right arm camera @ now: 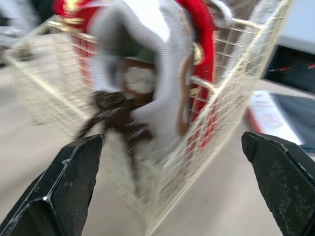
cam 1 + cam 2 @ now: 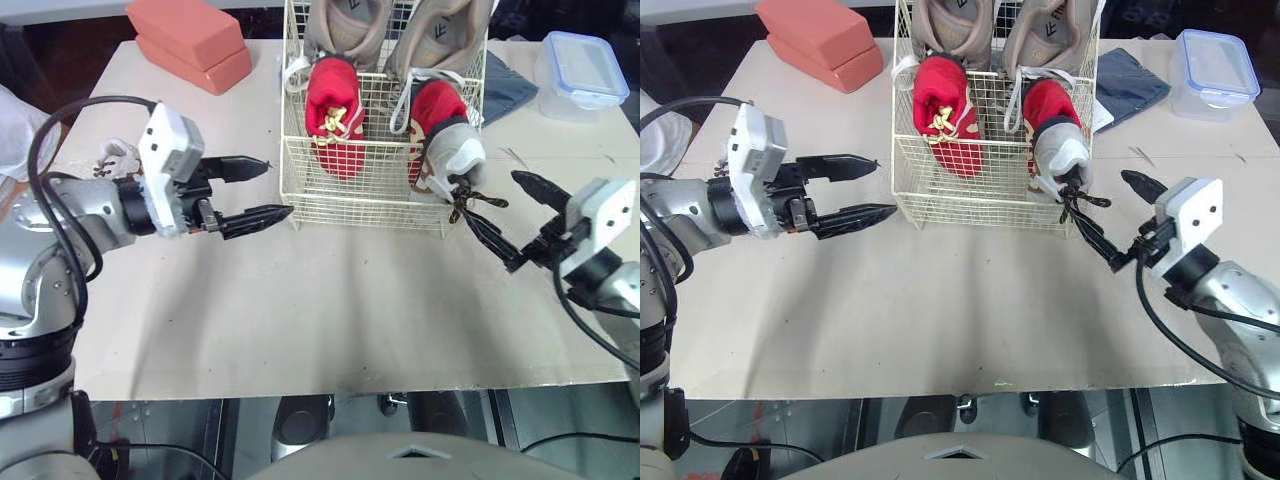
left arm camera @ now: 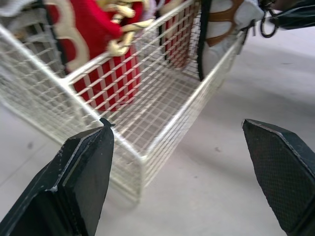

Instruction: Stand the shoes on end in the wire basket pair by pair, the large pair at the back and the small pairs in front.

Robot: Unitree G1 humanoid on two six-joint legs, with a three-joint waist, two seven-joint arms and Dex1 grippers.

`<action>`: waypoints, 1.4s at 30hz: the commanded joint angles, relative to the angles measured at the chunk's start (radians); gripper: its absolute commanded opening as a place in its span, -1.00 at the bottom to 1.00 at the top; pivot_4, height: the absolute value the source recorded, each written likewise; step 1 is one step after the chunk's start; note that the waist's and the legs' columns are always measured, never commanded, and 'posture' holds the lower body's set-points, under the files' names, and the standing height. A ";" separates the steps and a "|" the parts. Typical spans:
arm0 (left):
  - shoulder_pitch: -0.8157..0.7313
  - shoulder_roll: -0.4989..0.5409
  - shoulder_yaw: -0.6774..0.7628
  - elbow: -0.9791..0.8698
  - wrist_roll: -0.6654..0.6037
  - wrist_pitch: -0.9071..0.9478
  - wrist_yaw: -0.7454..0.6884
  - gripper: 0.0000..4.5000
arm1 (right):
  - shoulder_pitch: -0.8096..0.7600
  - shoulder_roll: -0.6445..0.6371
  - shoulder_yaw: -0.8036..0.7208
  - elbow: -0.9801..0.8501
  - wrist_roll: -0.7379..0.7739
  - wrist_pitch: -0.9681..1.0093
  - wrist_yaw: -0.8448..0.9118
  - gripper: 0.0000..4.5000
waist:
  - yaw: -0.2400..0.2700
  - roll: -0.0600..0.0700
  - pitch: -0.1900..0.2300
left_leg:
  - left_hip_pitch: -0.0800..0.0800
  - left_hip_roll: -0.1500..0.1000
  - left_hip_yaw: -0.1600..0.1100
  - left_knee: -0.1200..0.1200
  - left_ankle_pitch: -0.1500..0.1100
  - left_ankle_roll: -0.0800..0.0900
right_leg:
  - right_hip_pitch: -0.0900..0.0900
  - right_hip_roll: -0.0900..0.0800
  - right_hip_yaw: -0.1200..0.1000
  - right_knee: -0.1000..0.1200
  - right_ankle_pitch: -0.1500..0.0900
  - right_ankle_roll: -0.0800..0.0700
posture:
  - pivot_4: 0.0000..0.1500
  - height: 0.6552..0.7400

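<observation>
Rearward, tan shoes [image 2: 345, 30] partly cut off; left hand [image 2: 278, 188] and right hand [image 2: 490, 195] both released.

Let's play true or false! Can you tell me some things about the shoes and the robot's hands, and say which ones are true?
1. Two red shoes stand in the wire basket. True.
2. The left gripper is holding a red shoe. False: it is open and holds nothing, beside the basket's front corner.
3. The grey shoe has dark laces hanging over the basket's front edge. True.
4. The plastic box with the blue lid is inside the basket. False: it sits on the table, off to the basket's right.
5. The right gripper is shut. False: it is open, close to the laces.
</observation>
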 commanded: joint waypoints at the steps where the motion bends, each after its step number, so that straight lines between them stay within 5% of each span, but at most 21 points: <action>1: 0.034 0.014 0.067 0.014 0.023 -0.046 -0.003 1.00 | 0.035 -0.056 -0.088 -0.070 0.132 0.041 0.087 0.98 | -0.001 0.000 0.000 | 0.000 0.000 0.000 0.000 0.000 0.001 | 0.000 0.000 0.000 0.000 0.000 0.000 | 1.00 -0.27; 8: 0.075 -0.016 0.119 0.083 0.050 -0.100 0.022 1.00 | -0.019 -0.085 -0.010 -0.150 0.252 0.055 0.120 0.98 | 0.001 -0.001 0.000 | 0.000 0.000 -0.001 0.000 -0.002 0.003 | 0.000 -0.001 -0.001 0.000 0.000 0.000 | 1.00 -0.27; 17: 0.045 -0.061 0.178 0.476 0.246 -0.382 0.143 1.00 | -0.144 0.117 0.402 -0.054 -0.168 -0.145 0.103 0.98 | -0.001 -0.005 -0.002 | 0.000 0.001 -0.001 0.000 -0.001 0.002 | 0.000 -0.001 -0.001 0.000 0.000 0.000 | 1.00 -0.27; 31: -0.255 -0.011 0.134 1.193 0.431 -0.742 0.214 1.00 | -0.137 0.187 0.462 0.061 -0.319 -0.289 0.152 0.98 | 0.001 -0.010 -0.005 | -0.001 0.000 0.000 0.001 0.000 0.000 | 0.000 -0.002 -0.007 0.001 0.000 0.000 | 1.00 -0.27; 42: -0.511 0.042 0.011 1.540 0.583 -0.700 0.288 1.00 | -0.119 0.207 0.469 0.074 -0.361 -0.327 0.150 0.98 | -0.003 -0.012 -0.006 | -0.001 -0.001 0.002 0.001 0.000 0.000 | 0.000 -0.002 -0.006 0.001 0.000 0.000 | 1.00 -0.27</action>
